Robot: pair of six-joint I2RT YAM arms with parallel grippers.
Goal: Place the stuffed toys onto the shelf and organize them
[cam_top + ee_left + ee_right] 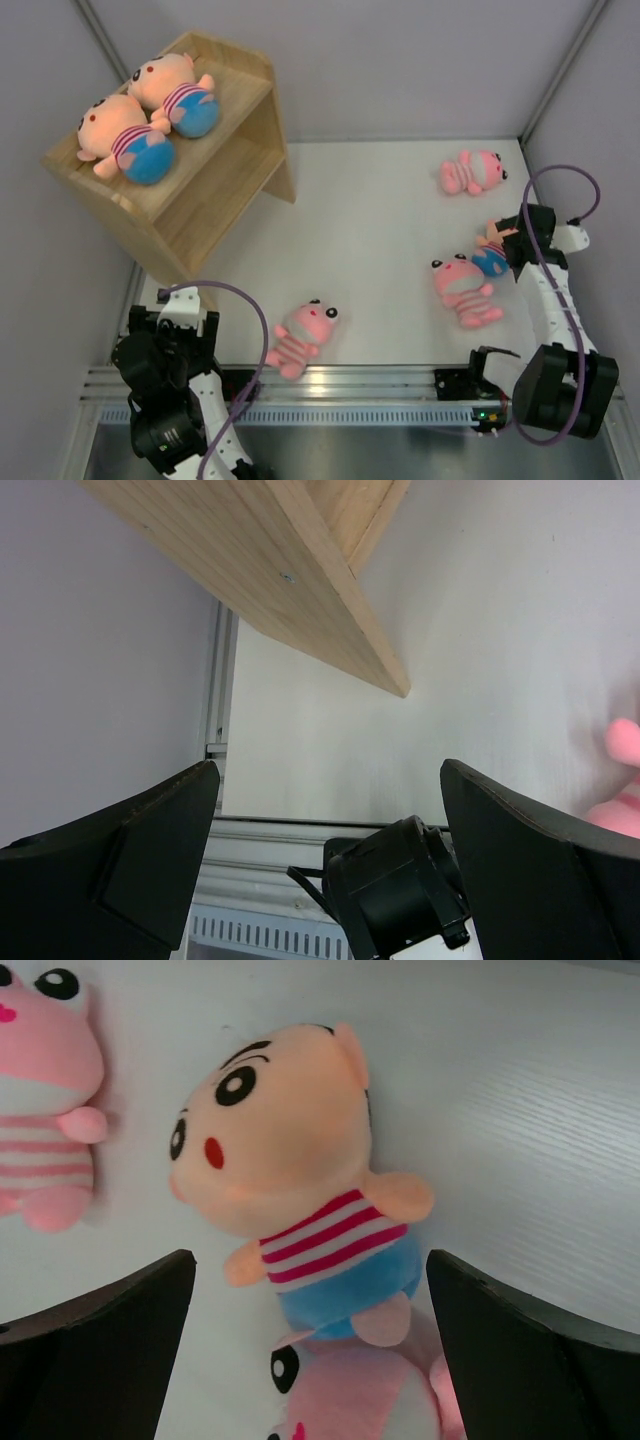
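Progress: 2 of 6 toys are up. Two boy dolls, one point(125, 140) touching the other point(175, 92), lie side by side on the top tier of the wooden shelf point(262, 130). I see no toy on the lower tier from the overhead view.

Left to do: 4 toys on the surface point(380, 220).
- The third boy doll point(290, 1180) lies face up at the right side, directly under my right end effector point(308, 1260). Fingers are spread wide, one on each side of the doll, nothing held. Can't tell if either finger touches it.
- There are 3 pink striped animals: one point(303, 336) near the front edge betw. the two arms, one point(463, 288) just beside the third boy doll, and one point(470, 172) farther back on the right, apart from the rest.

My left end effector point(328, 770) is wide, nothing in it, parked well above the surface by the shelf's near corner. The shelf's side panel runs overhead in the wrist view.

Est.: roughly a third done. The step in hand reads as the pick of boy no. 3, then the 3 pink ones. Sorting guess: boys together on top, pinks on the lower tier.

Writing: none legible. No brand, tag or label on the toys, shelf or arms. The toys show stitched faces and stripes only, and the shelf is plain wood.
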